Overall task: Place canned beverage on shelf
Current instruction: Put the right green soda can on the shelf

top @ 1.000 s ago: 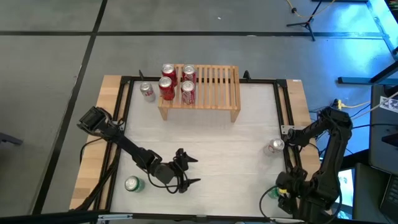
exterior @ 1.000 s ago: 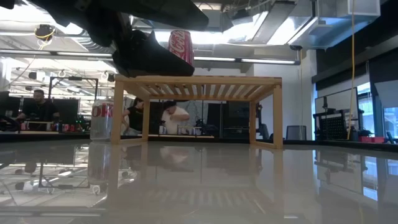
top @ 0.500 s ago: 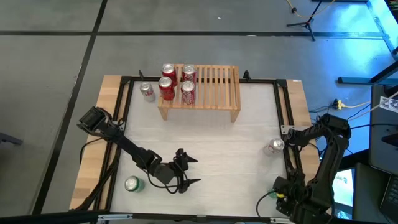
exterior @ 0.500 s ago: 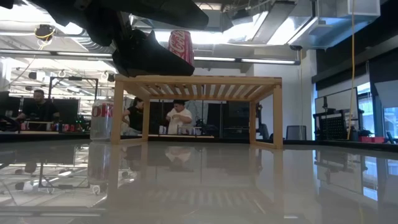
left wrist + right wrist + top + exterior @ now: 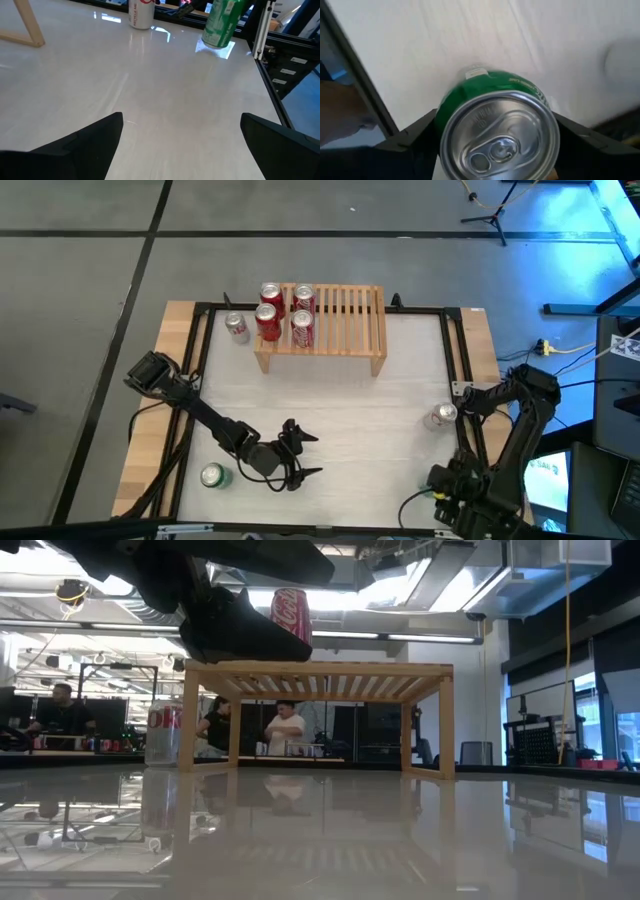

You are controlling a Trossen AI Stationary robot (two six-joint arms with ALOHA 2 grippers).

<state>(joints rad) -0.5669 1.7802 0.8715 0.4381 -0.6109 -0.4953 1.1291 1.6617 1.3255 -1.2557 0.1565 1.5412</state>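
A white table top seen from above, with a dark arm at each side.

Near the front edge, the left gripper point(image 5: 300, 450) hangs just over the bare table with its pincer spread wide and nothing in it. It seems to be waiting. A green drinks can with a silver top point(image 5: 211, 475) stands just beside that arm, untouched.

A little nearer the front, at the right edge, the right gripper point(image 5: 496, 145) reaches down over a second green can with a silver pull-tab lid point(image 5: 441, 416). Its two dark fingers point(image 5: 412, 142) are closed around the can, one at each side and against its wall, while the can is held upright off the table. This looks like the start of a lift.

Farthest away stands the pale wooden shelf with a slatted top point(image 5: 350, 310), well apart from both green cans. Four red cans point(image 5: 267, 320) crowd its left end, leaving the right slats bare — likely where the next can goes. One more red-and-white can point(image 5: 236, 327) stands on the table just beside the shelf's left leg.
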